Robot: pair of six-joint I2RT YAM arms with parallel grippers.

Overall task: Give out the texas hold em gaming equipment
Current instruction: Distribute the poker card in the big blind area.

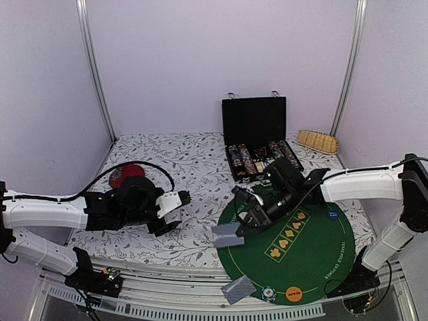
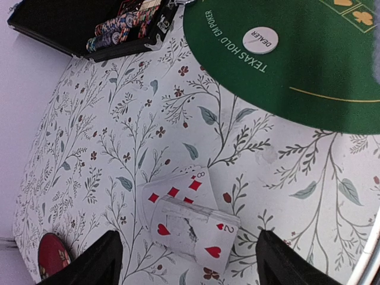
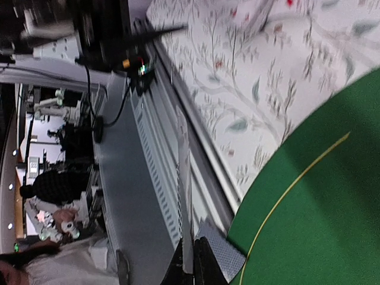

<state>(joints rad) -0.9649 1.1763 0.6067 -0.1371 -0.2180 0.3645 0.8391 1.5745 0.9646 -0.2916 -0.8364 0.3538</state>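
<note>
A small pile of face-up playing cards (image 2: pixel 191 221), a two of hearts over an eight of diamonds, lies on the floral cloth. My left gripper (image 2: pixel 189 237) stands open just above it, one black finger (image 2: pixel 95 261) on each side and neither touching. My right gripper (image 1: pixel 251 217) is shut on blue-grey backed playing cards (image 1: pixel 227 234) held over the left edge of the green mat (image 1: pixel 314 261). In the right wrist view they show edge-on (image 3: pixel 187 196). More face-down cards (image 1: pixel 239 289) lie at the mat's near edge. The white dealer disc (image 2: pixel 260 40) sits on the mat.
An open black case (image 1: pixel 257 120) with rows of striped chips (image 1: pixel 261 157) stands behind the mat. A blue disc (image 1: pixel 332 215), an orange disc (image 1: pixel 293 293) and a chip (image 1: pixel 269 293) lie on the mat. The red dish (image 1: pixel 127 175) is behind my left arm. The woven basket (image 1: pixel 317 140) is at the back right.
</note>
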